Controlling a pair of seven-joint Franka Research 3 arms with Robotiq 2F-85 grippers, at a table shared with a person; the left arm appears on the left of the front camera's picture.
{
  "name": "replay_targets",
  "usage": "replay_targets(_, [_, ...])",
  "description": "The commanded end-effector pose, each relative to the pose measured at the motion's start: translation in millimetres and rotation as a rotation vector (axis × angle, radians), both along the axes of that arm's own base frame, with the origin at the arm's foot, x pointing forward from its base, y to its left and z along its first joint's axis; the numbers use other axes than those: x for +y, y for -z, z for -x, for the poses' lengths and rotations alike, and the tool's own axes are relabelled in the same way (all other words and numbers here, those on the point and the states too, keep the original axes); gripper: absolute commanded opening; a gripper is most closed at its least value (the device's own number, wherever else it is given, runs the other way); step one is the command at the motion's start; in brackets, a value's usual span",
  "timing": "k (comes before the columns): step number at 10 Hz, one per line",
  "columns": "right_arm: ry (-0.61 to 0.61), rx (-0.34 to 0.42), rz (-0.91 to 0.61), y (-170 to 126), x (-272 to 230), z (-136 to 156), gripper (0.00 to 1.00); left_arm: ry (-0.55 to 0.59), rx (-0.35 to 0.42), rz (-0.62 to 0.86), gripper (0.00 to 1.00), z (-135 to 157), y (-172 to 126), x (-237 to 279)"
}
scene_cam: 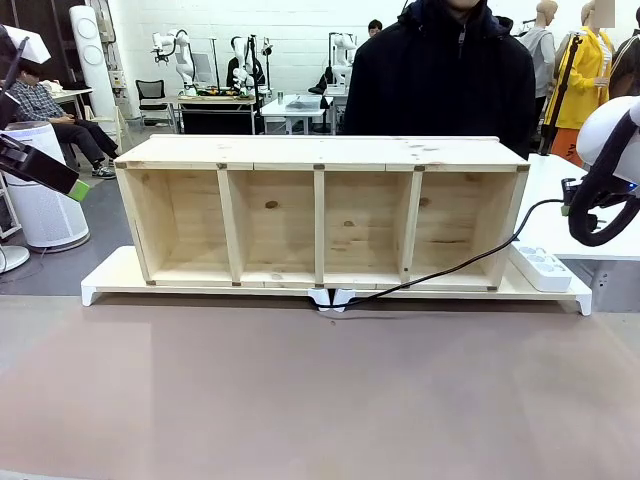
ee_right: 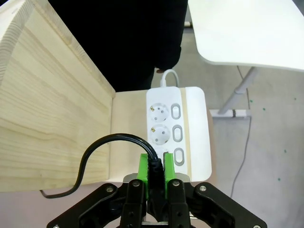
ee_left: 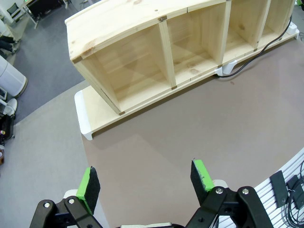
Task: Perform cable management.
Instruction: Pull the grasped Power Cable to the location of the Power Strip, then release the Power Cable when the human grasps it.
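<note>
The cable [scene_cam: 450, 272] is a thin black cord. It runs from a white clip [scene_cam: 331, 298] at the front middle of the white base board, rightward and up toward my right arm [scene_cam: 608, 140]. In the right wrist view my right gripper [ee_right: 154, 164] is shut on the cable's plug end [ee_right: 153, 166], just above the white power strip [ee_right: 190, 128]; the cord [ee_right: 95, 152] loops off to the left. My left gripper [ee_left: 145, 178] hangs open over the brown table with nothing between its green pads [ee_left: 89, 183]. It sits at the far left [scene_cam: 40, 165].
A wooden shelf [scene_cam: 320, 150] with several open compartments stands on a white board [scene_cam: 110, 280]. The power strip [scene_cam: 540, 268] lies at the board's right end. A person in a black coat [scene_cam: 440, 80] stands behind the shelf. A white table [ee_right: 247, 33] is beyond the strip.
</note>
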State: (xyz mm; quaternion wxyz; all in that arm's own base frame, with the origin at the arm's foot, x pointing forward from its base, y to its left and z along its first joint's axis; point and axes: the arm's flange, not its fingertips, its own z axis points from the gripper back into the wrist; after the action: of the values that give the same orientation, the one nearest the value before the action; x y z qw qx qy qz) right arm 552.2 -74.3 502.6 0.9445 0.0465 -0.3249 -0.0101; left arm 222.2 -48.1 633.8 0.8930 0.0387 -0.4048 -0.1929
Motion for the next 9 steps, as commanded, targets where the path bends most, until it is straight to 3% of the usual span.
replay_targets(1, [0.002,-0.001,0.0,-0.1,-0.8,0.1,0.16,-0.001,-0.009,0.0,1.0,-2.2,-0.7,-0.5])
replay_targets(9, [0.002,-0.001,0.0,-0.1,-0.8,0.1,0.16,-0.001,-0.009,0.0,1.0,-2.2,-0.7,-0.5])
